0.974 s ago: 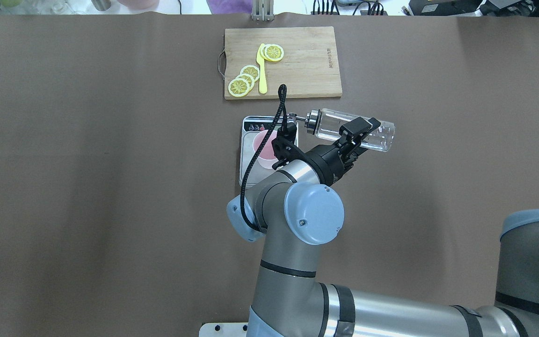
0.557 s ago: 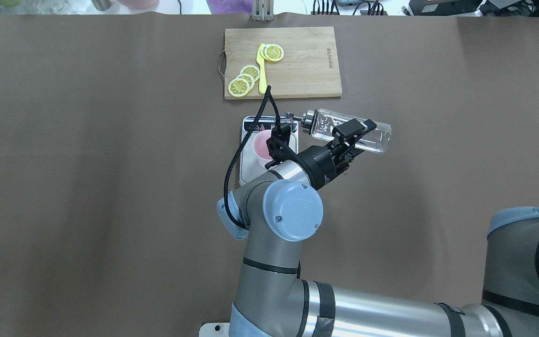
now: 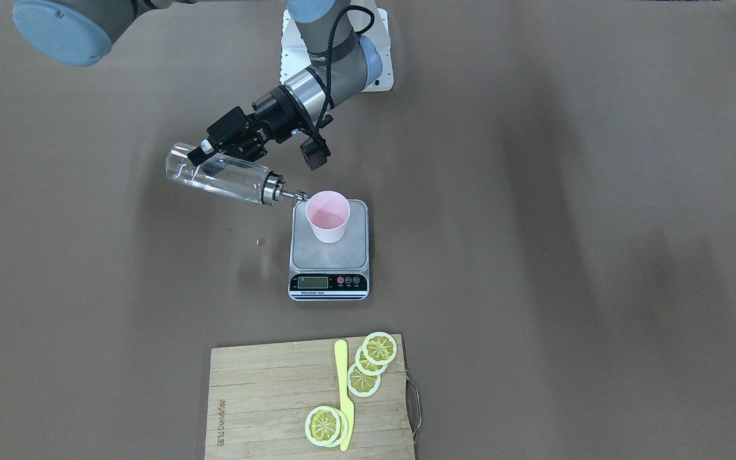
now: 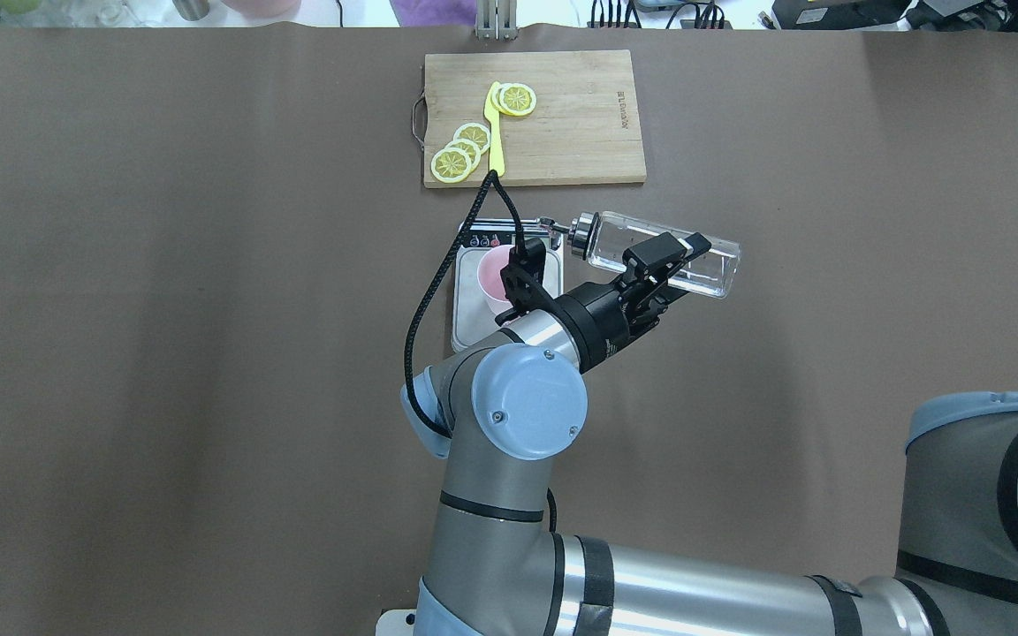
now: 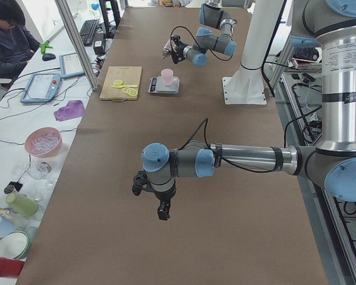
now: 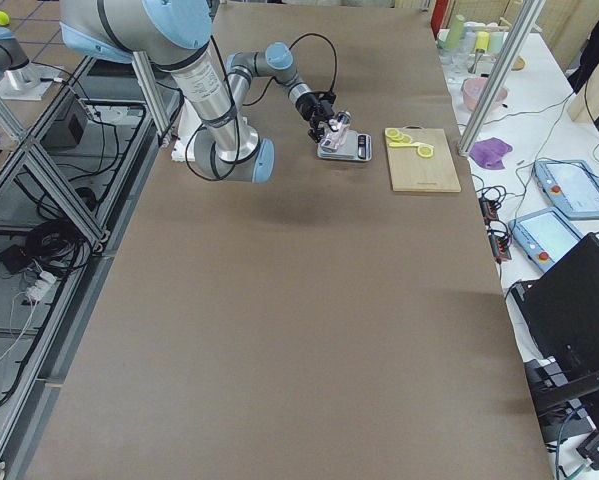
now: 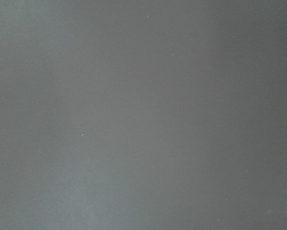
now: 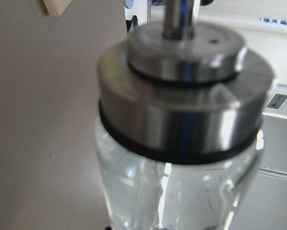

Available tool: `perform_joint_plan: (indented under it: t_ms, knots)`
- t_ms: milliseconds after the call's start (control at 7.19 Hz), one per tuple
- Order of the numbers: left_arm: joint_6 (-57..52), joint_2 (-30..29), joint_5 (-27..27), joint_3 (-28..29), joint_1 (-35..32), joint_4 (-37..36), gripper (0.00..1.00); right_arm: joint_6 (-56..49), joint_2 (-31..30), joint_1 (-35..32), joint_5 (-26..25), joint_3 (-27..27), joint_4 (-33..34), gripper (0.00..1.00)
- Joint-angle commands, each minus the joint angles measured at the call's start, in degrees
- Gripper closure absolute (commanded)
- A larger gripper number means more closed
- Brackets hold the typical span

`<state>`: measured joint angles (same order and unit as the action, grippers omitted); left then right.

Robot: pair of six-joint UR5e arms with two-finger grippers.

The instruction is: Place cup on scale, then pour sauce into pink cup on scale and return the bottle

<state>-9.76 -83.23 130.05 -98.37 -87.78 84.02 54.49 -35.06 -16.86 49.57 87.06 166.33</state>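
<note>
The pale pink cup (image 3: 328, 217) (image 4: 491, 272) stands upright on the steel platform of the scale (image 3: 328, 257) (image 4: 467, 320). My right gripper (image 3: 216, 158) (image 4: 673, 254) is shut on the clear glass bottle (image 3: 224, 174) (image 4: 619, 244) and holds it tipped almost level. Its silver spout (image 3: 292, 195) reaches the cup's rim. The right wrist view is filled by the bottle's metal top (image 8: 186, 110). I can make out no stream of sauce. My left gripper (image 5: 141, 184) hovers far down the table; I cannot tell whether it is open or shut.
A wooden cutting board (image 3: 266, 396) (image 4: 580, 115) with lemon slices (image 3: 368, 364) and a yellow knife (image 3: 342, 390) lies beyond the scale. Small droplets (image 3: 259, 241) dot the brown table beside the scale. A person (image 5: 5, 41) sits at the side bench.
My right arm's wrist and elbow have swung to the left. The bottle has shifted a little left with it, staying tipped toward the cup.
</note>
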Motion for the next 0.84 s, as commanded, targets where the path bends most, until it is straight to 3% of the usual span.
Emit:
perform_joint_plan:
  t_ms: [0,696]
  knots:
    - [0.0,0.09,0.03,-0.07,0.06,0.0,0.01,1.13,1.3,0.16,0.17,-1.88,1.27,1.0]
    - [0.0,0.09,0.03,-0.07,0.06,0.0,0.01,4.91,2.54,1.47,0.7,-4.7,4.79,1.0]
